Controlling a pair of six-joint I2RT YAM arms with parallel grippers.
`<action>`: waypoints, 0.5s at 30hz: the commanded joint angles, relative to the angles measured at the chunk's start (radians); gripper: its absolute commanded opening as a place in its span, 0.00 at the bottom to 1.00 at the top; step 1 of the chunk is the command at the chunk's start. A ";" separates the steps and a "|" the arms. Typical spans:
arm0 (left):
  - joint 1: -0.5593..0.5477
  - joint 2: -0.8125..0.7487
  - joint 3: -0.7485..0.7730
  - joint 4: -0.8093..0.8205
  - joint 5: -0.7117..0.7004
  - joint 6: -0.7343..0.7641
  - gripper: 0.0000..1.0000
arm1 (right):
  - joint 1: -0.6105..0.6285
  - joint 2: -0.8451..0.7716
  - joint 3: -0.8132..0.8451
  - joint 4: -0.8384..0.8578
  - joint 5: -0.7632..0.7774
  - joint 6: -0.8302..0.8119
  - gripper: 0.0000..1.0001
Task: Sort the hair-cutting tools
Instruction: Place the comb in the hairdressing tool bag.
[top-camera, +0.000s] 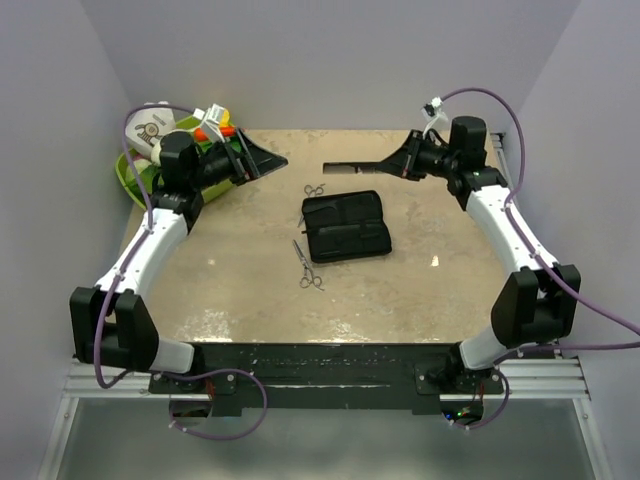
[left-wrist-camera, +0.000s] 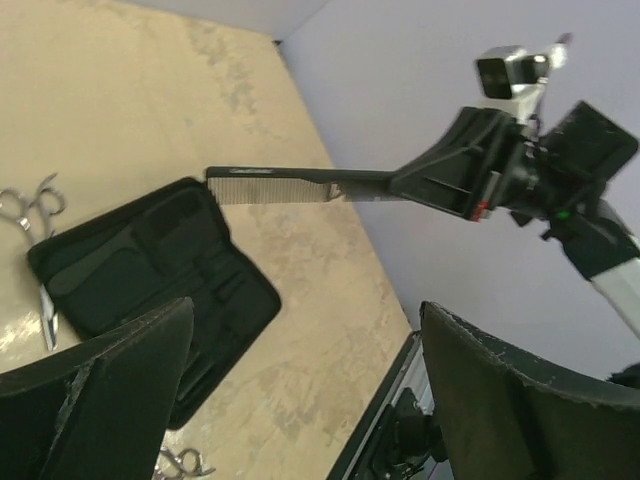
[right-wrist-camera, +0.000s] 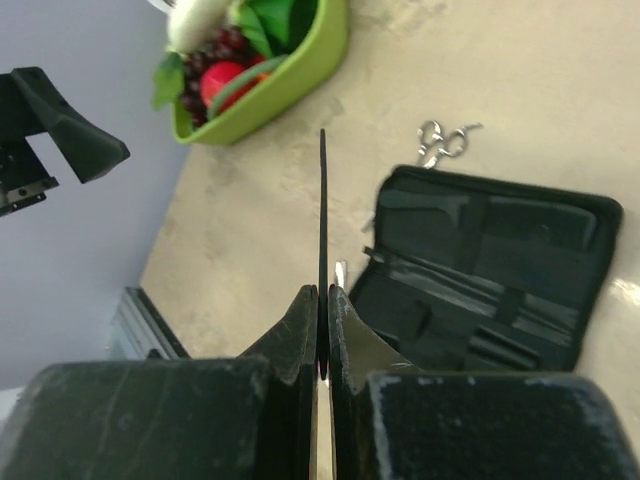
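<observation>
My right gripper (top-camera: 393, 165) (right-wrist-camera: 322, 303) is shut on one end of the thin black comb (top-camera: 350, 164) (left-wrist-camera: 285, 186) (right-wrist-camera: 322, 210), which sticks out level above the table's far side. My left gripper (top-camera: 262, 160) (left-wrist-camera: 305, 395) hangs open and empty to the left of the comb's free end, apart from it. One pair of silver scissors (top-camera: 314, 190) (left-wrist-camera: 30, 205) (right-wrist-camera: 445, 140) lies just beyond the open black case (top-camera: 346, 226) (left-wrist-camera: 150, 270) (right-wrist-camera: 490, 265). A second pair of scissors (top-camera: 307, 268) (left-wrist-camera: 180, 464) lies on the table left of the case's near corner.
A green basket (top-camera: 135, 180) (right-wrist-camera: 285, 85) holding toy fruit and other items stands at the far left corner, behind the left arm. Lavender walls close the table on three sides.
</observation>
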 joint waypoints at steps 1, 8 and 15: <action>-0.013 0.058 0.035 -0.239 -0.127 0.173 0.99 | -0.012 0.002 0.082 -0.238 0.104 -0.216 0.00; -0.063 0.157 0.028 -0.281 -0.243 0.201 0.99 | -0.044 0.042 0.084 -0.345 0.176 -0.293 0.00; -0.086 0.246 0.025 -0.258 -0.303 0.188 0.99 | -0.064 0.042 0.071 -0.333 0.245 -0.382 0.00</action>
